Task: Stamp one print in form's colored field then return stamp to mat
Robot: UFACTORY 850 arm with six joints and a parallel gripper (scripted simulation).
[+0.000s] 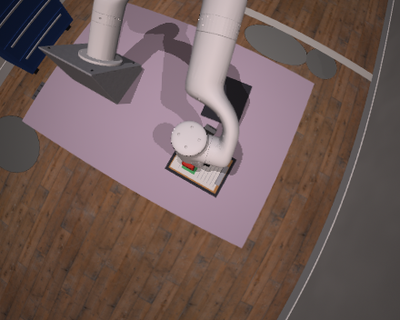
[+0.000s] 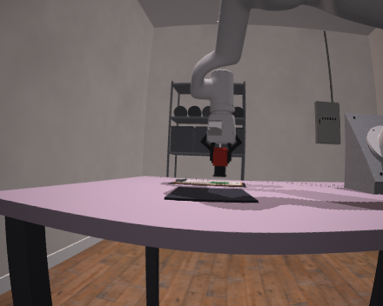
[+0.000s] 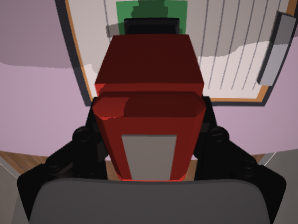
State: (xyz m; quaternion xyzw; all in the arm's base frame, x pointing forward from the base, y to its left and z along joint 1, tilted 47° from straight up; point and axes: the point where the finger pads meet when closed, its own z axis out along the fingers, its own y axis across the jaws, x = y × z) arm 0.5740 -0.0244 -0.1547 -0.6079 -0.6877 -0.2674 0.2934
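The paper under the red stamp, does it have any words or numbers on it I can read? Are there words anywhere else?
No text can be read anywhere.
Form: only thin ruled lines and a green field, no letters.
Stamp, held in the tool: a blank grey panel, no label.
Wall box: a row of tiny dark marks, too small to read.

Workshop: metal shelf rack, wall electrical box.

Lilac table: mat, form
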